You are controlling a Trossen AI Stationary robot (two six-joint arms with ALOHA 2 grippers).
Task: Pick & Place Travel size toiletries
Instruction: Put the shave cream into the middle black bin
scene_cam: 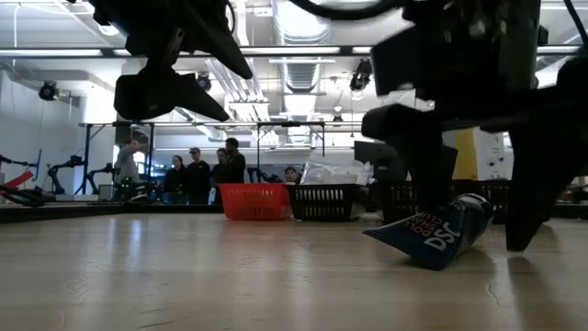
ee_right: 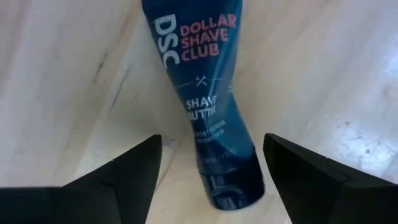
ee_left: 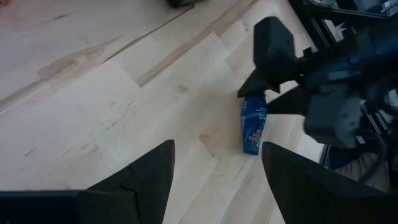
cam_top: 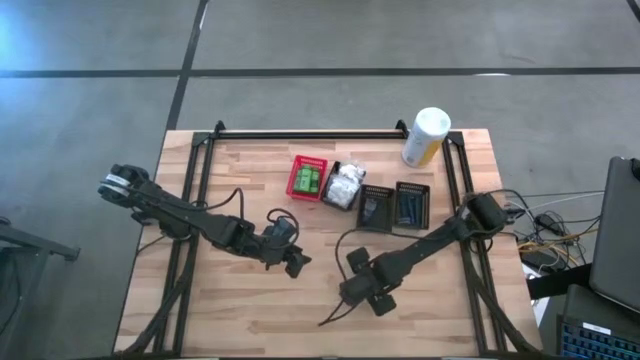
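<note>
High view showed the table (cam_top: pixel 250 310) with a red basket (cam_top: pixel 308 179) and three black baskets (cam_top: pixel 376 208) along its far side, a white-and-yellow canister (cam_top: pixel 426 136) beyond them. Nearer than the baskets, the right gripper (ee_right: pixel 208 171) hung directly over a blue shave-butter tube (ee_right: pixel 202 93), fingers spread wide on either side of its capped end and gripping nothing. The tube lay flat on the wood, clear of the baskets. The left gripper (ee_left: pixel 214 171) waited just beside it, also spread wide and empty. The tube looked light, soft and slick; its body would probably squash, so the stiffer cap end seemed the safer hold.
</note>
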